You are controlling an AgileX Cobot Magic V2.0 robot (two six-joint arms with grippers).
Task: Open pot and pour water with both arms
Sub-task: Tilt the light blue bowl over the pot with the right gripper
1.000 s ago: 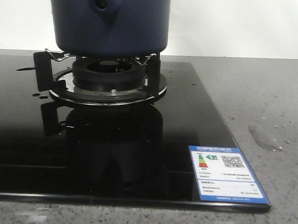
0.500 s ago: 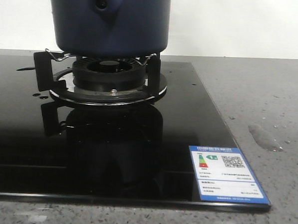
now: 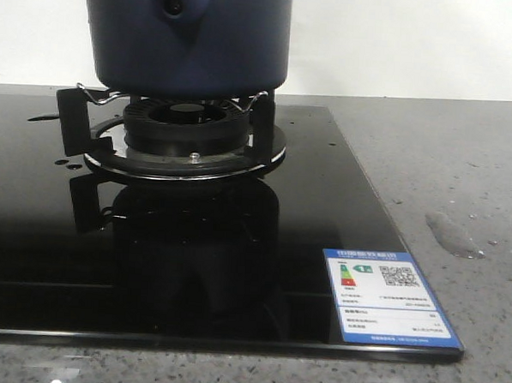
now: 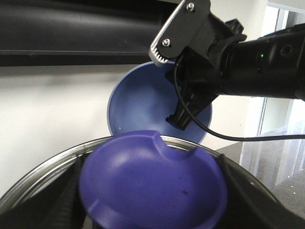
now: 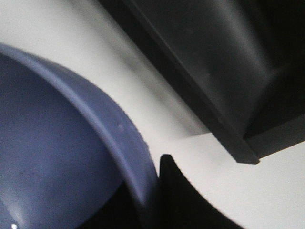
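The dark navy pot stands on the burner. Its handle stub with the small hole faces the front camera, and its top is cut off by the frame. No gripper shows in the front view. In the left wrist view my left gripper is shut on the purple knob of a steel-rimmed lid, with black fingers on either side. Beyond the lid, my right gripper holds a lighter blue bowl by its rim, tilted so its inside faces the camera. In the right wrist view that rim sits between the jaws of my right gripper.
The burner sits on a black glass cooktop with a blue-and-white label at its front right corner. A grey speckled counter lies to the right, with a small wet patch. A white wall is behind.
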